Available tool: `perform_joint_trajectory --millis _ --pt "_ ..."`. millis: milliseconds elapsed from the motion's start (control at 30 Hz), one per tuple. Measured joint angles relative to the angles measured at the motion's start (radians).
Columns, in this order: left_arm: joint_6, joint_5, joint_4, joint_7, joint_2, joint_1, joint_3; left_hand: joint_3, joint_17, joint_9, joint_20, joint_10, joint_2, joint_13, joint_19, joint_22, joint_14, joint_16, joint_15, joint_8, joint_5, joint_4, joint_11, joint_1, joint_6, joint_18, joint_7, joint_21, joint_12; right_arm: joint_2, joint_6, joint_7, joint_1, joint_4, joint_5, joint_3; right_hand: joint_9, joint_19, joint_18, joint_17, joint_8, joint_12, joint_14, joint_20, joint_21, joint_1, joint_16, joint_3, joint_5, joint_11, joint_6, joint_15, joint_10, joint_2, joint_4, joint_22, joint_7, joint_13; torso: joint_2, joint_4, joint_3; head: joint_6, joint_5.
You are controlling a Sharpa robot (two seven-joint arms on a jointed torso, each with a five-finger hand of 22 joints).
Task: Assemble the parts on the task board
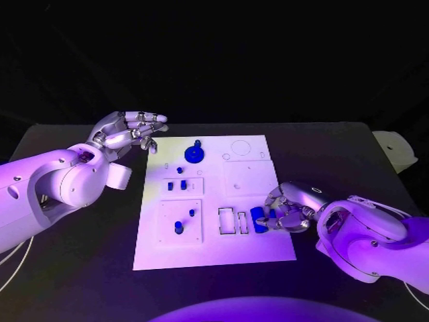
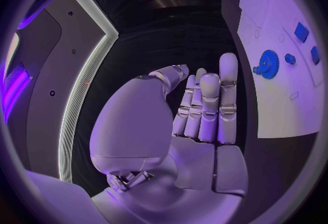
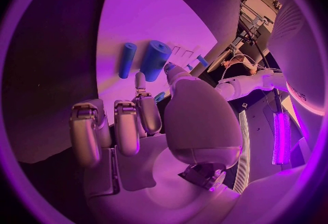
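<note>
the white board [image 1: 214, 201] lies in the middle of the black surface [image 1: 350, 151], and the work on it is judged to be partly done. near the board's far edge a blue gear [image 1: 194, 153] is seen seated on its spot — in the left wrist view it appears again [image 2: 268, 64] with a small blue piece close beside it. two small blue blocks [image 1: 177, 186] stand in the panel toward the board's left edge, and two more blue pegs [image 1: 181, 225] sit in the square panel near the front left corner. these look placed, though how firmly cannot be told.

the left hand [image 1: 131, 132] is held off the board's far left corner, above the surface, fingers loosely curled and together, with nothing in it.

the right hand [image 1: 290, 215] is at the board's right edge, beside the slotted frames. its fingertips are closed above a stubby blue cylinder [image 3: 154, 60], and a thinner blue bar [image 3: 126, 60] lies just beside it — whether that cylinder is already seated cannot be told.

still open, as far as can be seen: the round outline and the square outline near the far right corner, and the frames by the right hand.
</note>
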Motion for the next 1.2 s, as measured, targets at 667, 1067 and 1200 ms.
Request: perform_joint_trajectory --millis 667,1067,1200 --pt "0.001 0.0 0.002 -0.002 -0.003 0.0 0.0 0.0 0.0 0.0 0.0 0.0 0.0 0.001 0.0 0.0 0.0 0.004 0.0 0.0 0.0 0.0 0.0 0.0 0.0 0.0 0.0 0.0 0.0 0.058 0.012 -0.006 -0.034 -0.033 -0.02 0.005 0.007 0.0 0.0 0.0 0.014 0.004 0.0 0.0 0.0 0.0 0.0 -0.008 0.004 0.0 0.007 0.0 0.0 0.0 -0.003 0.0 0.001 0.0 0.0 0.0008 -0.0005 -0.004 0.006" --pt "0.001 0.0 0.002 -0.004 -0.003 0.0 0.0 0.0 0.0 0.0 0.0 0.0 0.0 0.001 0.0 0.0 0.0 0.004 0.0 0.0 0.0 0.0 0.0 0.0 0.0 0.0 0.0 0.0 0.0 0.062 -0.014 -0.014 -0.039 -0.033 -0.021 0.004 0.001 0.0 0.0 0.0 0.019 0.035 0.004 -0.007 0.0 0.032 0.0 -0.011 0.044 -0.01 0.022 -0.011 0.022 0.032 0.0 0.0 -0.01 0.0 0.0 0.0002 -0.0003 -0.003 0.007" --pt "0.001 0.0 0.002 -0.004 -0.003 0.0 0.0 0.0 0.0 0.0 0.0 0.0 0.0 0.001 0.0 0.0 0.0 0.004 0.0 0.0 0.0 0.0 0.0 0.0 0.0 0.0 0.0 0.0 0.0 0.055 -0.035 -0.017 -0.039 -0.025 0.004 0.003 -0.003 -0.001 0.0 0.0 0.019 0.035 0.0 -0.013 0.0 0.064 0.0 -0.007 0.054 -0.013 0.021 -0.014 0.026 0.035 0.001 0.0 -0.011 0.0 0.0 -0.0001 -0.0001 -0.003 0.007"
